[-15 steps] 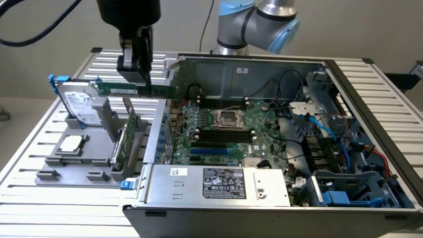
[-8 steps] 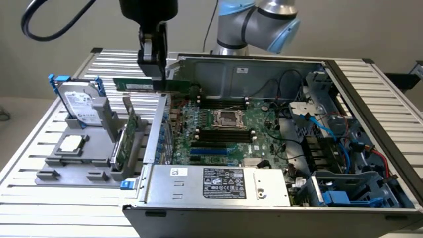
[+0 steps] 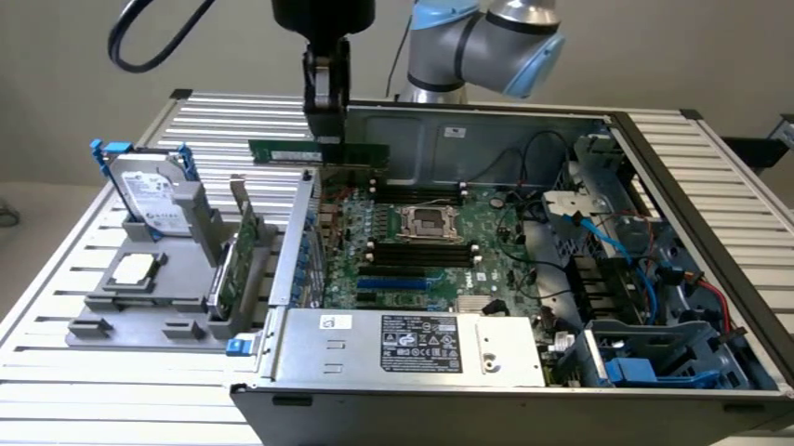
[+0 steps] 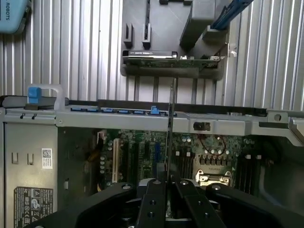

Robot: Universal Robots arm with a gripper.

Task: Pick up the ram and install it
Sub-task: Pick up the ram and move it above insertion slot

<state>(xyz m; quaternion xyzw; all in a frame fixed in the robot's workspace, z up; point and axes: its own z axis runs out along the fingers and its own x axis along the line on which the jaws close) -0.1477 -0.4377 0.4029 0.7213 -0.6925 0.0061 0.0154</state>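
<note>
The ram point(image 3: 292, 151), a narrow green stick, hangs level in the air above the open computer case's left wall, with my gripper point(image 3: 329, 141) shut on it from above. In the wrist view the ram point(image 4: 170, 118) appears edge-on as a thin dark line running out from between the black fingers point(image 4: 154, 199) of my gripper point(image 4: 169, 190). Below it lies the motherboard point(image 3: 429, 246), with black memory slots point(image 3: 422, 253) beside the processor socket point(image 3: 426, 220). The stick is well above the board and touches nothing else.
On the exterior view's left, a grey fixture point(image 3: 149, 307) holds a hard drive point(image 3: 155, 195), a small chip point(image 3: 134, 269) and an upright green expansion card point(image 3: 238, 255). A power supply point(image 3: 410, 344) fills the case front. Cables and drive bays point(image 3: 633, 279) crowd the right side.
</note>
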